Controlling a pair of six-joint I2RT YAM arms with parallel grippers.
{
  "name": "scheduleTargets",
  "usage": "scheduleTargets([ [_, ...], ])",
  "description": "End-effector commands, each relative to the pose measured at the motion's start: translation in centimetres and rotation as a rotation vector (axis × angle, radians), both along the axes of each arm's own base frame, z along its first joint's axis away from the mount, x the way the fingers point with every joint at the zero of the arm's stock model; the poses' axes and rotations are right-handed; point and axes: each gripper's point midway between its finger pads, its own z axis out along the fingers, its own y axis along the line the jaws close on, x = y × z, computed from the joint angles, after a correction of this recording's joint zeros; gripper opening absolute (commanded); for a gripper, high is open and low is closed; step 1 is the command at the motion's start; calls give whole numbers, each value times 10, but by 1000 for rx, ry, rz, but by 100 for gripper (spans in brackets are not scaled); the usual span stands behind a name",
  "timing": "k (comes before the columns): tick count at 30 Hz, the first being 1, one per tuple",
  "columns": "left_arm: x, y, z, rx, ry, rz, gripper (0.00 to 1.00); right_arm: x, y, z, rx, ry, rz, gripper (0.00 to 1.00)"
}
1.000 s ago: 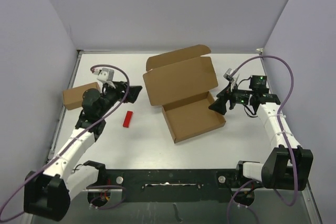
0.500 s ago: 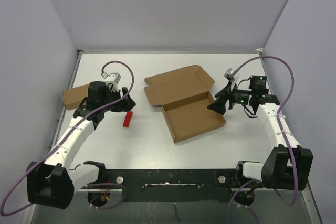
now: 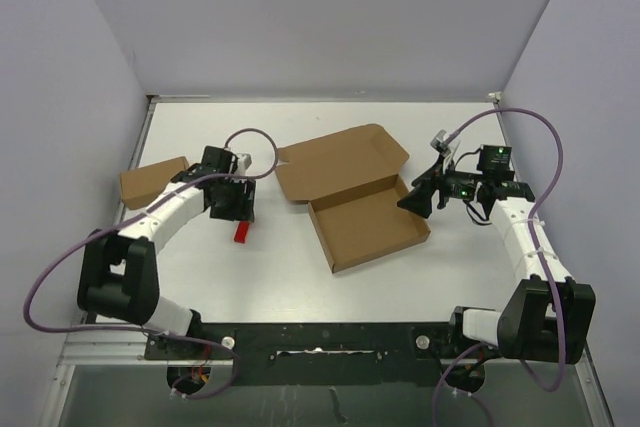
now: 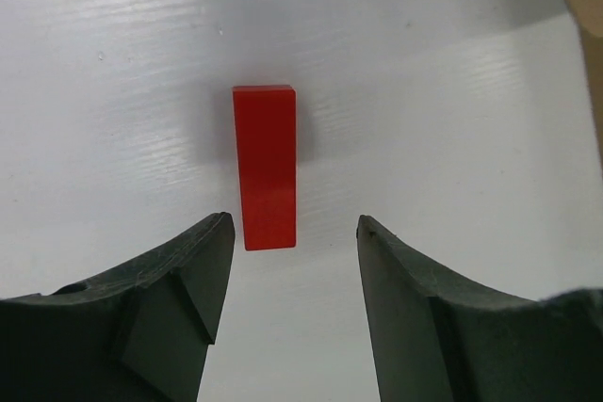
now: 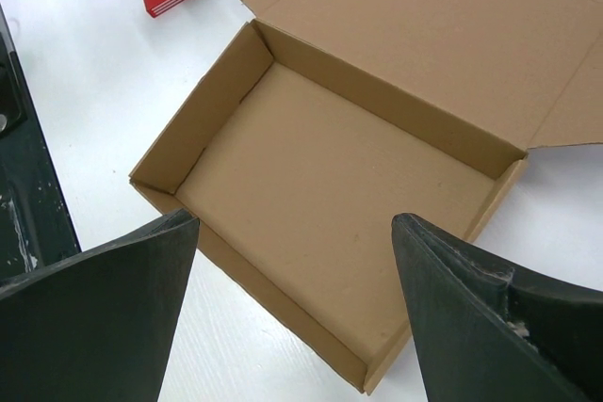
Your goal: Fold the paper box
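Currently left fingers (image 4: 170,317) apart, straddling red block (image 4: 267,167) end, no contact; right fingers (image 5: 94,308) wide open above paper box (image 5: 330,185).

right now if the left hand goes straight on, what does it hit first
Most likely the red block, lying on the table just ahead of the left hand, roughly in line with the gap between its open fingers. Depth is unclear.
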Motion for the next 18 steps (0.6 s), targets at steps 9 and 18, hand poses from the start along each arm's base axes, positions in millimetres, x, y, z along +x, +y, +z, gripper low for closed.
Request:
scheduleTargets([
  [9, -3, 6, -54, 216, 214, -24, 57, 3, 0, 7, 18, -32, 4, 87],
  [18, -6, 7, -61, 244, 252, -17, 41, 3, 0, 7, 20, -32, 6, 87],
])
